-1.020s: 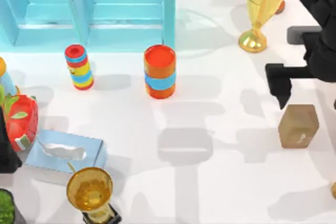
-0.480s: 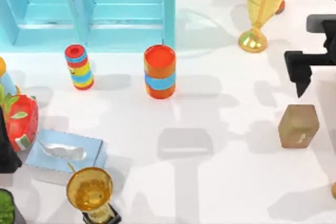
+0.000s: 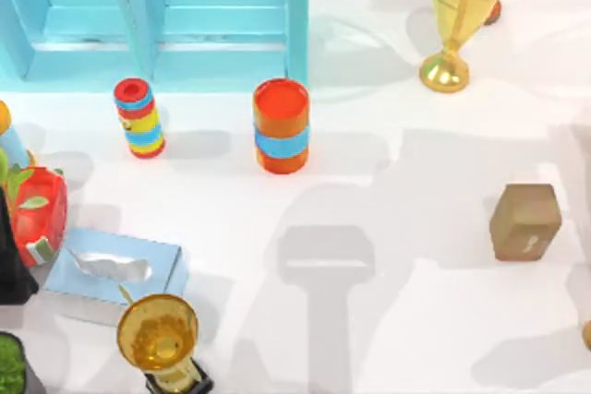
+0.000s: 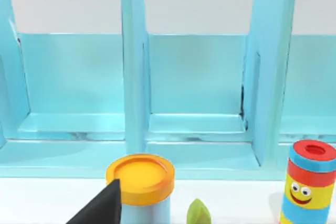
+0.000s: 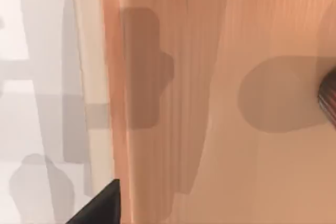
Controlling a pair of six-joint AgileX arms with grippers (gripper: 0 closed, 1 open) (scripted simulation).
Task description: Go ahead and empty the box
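The top view shows the blue box (image 3: pixel 166 16) at the far left of the table (image 3: pixel 388 320), with the tan block (image 3: pixel 525 220) standing outside it, well apart, near the right edge. In front of the box stand a striped cylinder (image 3: pixel 138 117) and an orange can (image 3: pixel 281 125), and a golden cup (image 3: pixel 457 6) stands far right. The left wrist view looks into the box from the front: the compartments it sees are bare, and a yellow-lidded can (image 4: pixel 139 182) stands before them. A dark tip of the left hand (image 4: pixel 100 208) is there, but I cannot tell if this hand is apart or together. The right wrist view gives a dark tip of the right hand (image 5: pixel 100 205), its state also not possible to tell, over a wood-coloured surface (image 5: pixel 236 77), perhaps the floor beside the table.
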